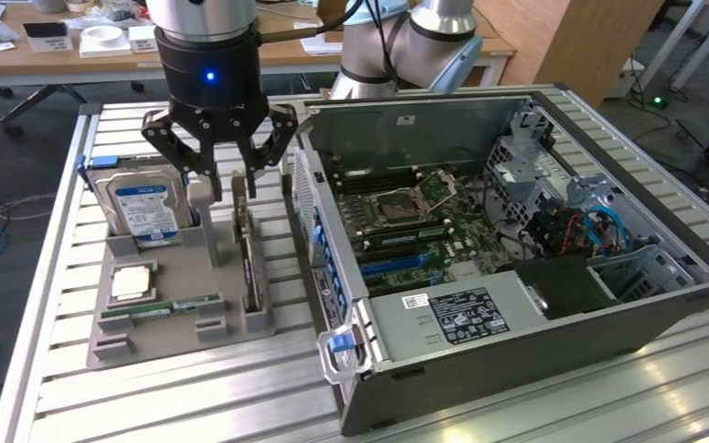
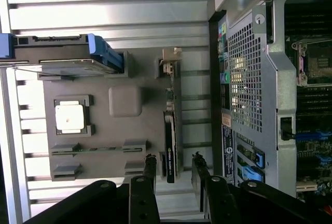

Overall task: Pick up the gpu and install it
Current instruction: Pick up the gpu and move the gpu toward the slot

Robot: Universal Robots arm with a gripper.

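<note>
The gpu (image 1: 247,251) stands on its edge in a slot of the grey holder (image 1: 180,277), just beside the open computer case (image 1: 687,235). In the wrist view its black face carries small print that I cannot read. The hard drive (image 1: 143,205) has a blue label and the case a white sticker (image 1: 460,314), both also unreadable. The gripper (image 1: 234,180) hangs over the card with its jaws spread, one finger on each side of the top edge, holding nothing.

The arm (image 1: 435,41) is made of silvery-grey tubes with pale blue-grey joint caps, and a thin black cable (image 1: 369,28) runs beside it. The wrist is a silver cylinder (image 1: 200,14) above a glossy black round housing (image 1: 225,60) with a small lit blue lamp (image 1: 210,76). The jaws are black linkage bars with round pivot pins (image 2: 139,180).
</note>
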